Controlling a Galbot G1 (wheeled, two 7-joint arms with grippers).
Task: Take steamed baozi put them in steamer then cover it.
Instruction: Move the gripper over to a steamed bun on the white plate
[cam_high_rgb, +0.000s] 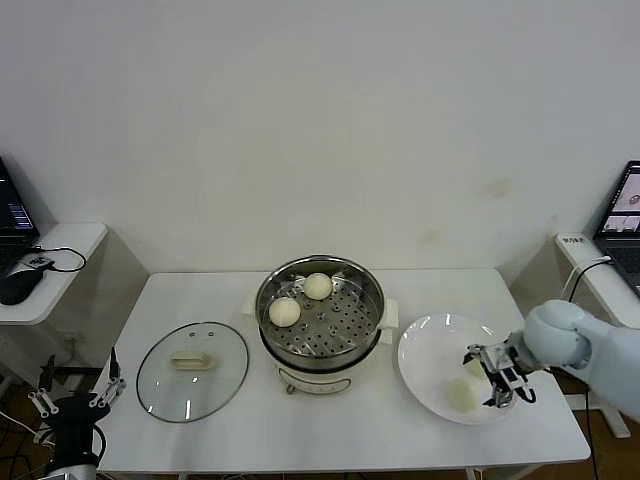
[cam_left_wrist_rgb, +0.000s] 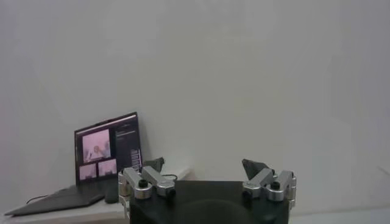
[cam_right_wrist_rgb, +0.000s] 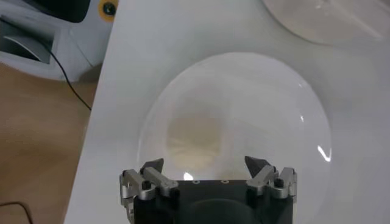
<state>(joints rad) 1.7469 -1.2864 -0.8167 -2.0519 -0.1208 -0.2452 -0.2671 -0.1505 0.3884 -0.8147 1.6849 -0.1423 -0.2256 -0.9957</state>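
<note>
Head view, nearest first: the left hand (cam_high_rgb: 75, 400) sits parked at the lower left of the frame, off the tabletop's (cam_high_rgb: 340, 440) near-left corner, fingers spread wide and holding nothing. At the lower right, the right hand (cam_high_rgb: 497, 378) hangs over the white plate (cam_high_rgb: 425, 350), its fingers also wide apart with nothing between them. One steamed baozi (cam_high_rgb: 461, 393) lies on the plate just beside that hand, toward the near rim; a second pale shape by the fingers is too hidden to name.

Left of centre, low in the frame, the cover (cam_high_rgb: 192, 370) lies flat on the tabletop, its cream handle (cam_high_rgb: 190, 361) facing up, apart from the pot. The steamer (cam_high_rgb: 319, 312) stands at the middle of the frame between cover and plate, open. On its perforated tray rest two baozi in steamer (cam_high_rgb: 301, 299), one nearer and to the left, one farther back, close together.

Right wrist view shows the open fingers (cam_right_wrist_rgb: 152, 167) above the plate and a blurred pale bun lying just beyond them.

Farther off, a side desk (cam_high_rgb: 60, 245) stands at the left edge of the head view, and a laptop (cam_high_rgb: 625, 205) at the right edge. The left wrist view looks past spread fingers at a wall and a laptop.
</note>
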